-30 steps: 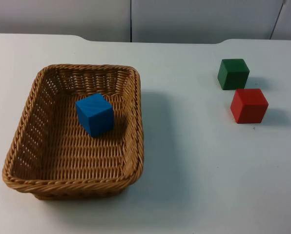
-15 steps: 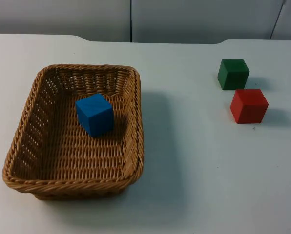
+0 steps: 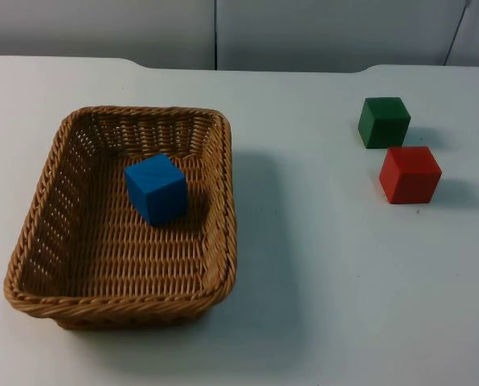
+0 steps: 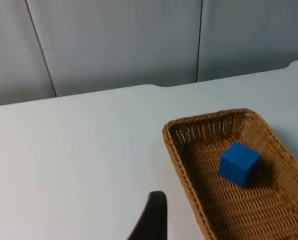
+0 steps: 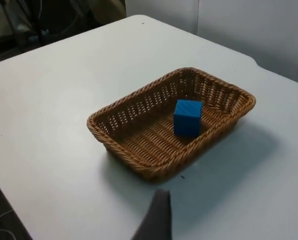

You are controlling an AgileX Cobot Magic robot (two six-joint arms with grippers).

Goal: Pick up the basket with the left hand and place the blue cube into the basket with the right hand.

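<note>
A brown wicker basket (image 3: 143, 112) rests on the white table at the left. A blue cube (image 3: 156, 189) lies inside it, toward the far side of its floor. From the left wrist view, the basket (image 4: 209, 117) and the blue cube (image 4: 239, 164) lie off to one side of my left gripper (image 4: 154, 220), which hangs well clear of them. My right gripper (image 5: 156, 220) is also held back and high, facing the basket (image 5: 124, 150) with the blue cube (image 5: 188, 118) in it from a distance. Nothing is held by either gripper.
A green cube (image 3: 383, 121) and a red cube (image 3: 410, 174) stand close together at the table's right. The grey partition wall (image 3: 215, 32) closes the far edge. Bare white table lies between basket and cubes.
</note>
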